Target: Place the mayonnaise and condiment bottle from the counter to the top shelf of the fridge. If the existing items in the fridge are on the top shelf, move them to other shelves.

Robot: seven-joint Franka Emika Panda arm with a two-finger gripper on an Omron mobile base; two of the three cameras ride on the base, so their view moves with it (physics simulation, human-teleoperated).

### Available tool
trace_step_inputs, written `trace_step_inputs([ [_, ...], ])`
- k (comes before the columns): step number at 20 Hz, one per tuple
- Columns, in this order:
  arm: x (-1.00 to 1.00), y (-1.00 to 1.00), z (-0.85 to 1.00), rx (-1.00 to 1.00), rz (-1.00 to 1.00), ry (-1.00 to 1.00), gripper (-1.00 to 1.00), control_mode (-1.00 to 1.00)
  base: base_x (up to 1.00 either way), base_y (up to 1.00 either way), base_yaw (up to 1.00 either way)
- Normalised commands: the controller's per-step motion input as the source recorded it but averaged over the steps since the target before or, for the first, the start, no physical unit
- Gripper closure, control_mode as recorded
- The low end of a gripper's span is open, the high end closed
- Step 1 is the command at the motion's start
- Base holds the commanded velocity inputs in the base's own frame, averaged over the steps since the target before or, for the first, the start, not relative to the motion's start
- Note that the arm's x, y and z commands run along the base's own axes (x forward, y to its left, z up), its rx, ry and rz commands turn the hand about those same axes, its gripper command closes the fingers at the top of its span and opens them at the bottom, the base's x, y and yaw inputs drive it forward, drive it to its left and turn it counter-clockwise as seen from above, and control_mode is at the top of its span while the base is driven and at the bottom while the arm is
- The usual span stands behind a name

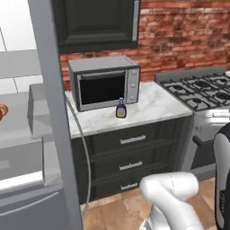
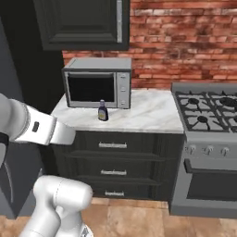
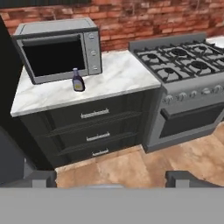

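The condiment bottle, small and dark with a bluish cap, stands upright on the marble counter just in front of the microwave. My gripper is open, with its dark fingertips far apart and nothing between them; it hangs well back from the counter, above the floor. The open fridge sits at the left, with the terracotta jug cut off by the frame's edge on a grey shelf. The mayonnaise jar is out of view.
A grey microwave stands at the back of the counter over dark drawers. A gas stove adjoins on the right. The fridge door's edge rises between fridge and counter.
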Motion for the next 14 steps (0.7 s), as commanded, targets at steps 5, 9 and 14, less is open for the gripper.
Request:
trace_step_inputs([
  [5, 0.0, 0.0, 0.0, 0.0, 0.0, 0.0, -1.0, 1.0, 0.99, -0.15, 0.25],
  [9, 0.0, 0.0, 0.0, 0.0, 0.0, 0.0, -1.0, 1.0, 0.77, 0.0, 0.21],
  [14, 0.0, 0.0, 0.0, 0.0, 0.0, 0.0, -1.0, 1.0, 0.58, 0.0, 0.1],
])
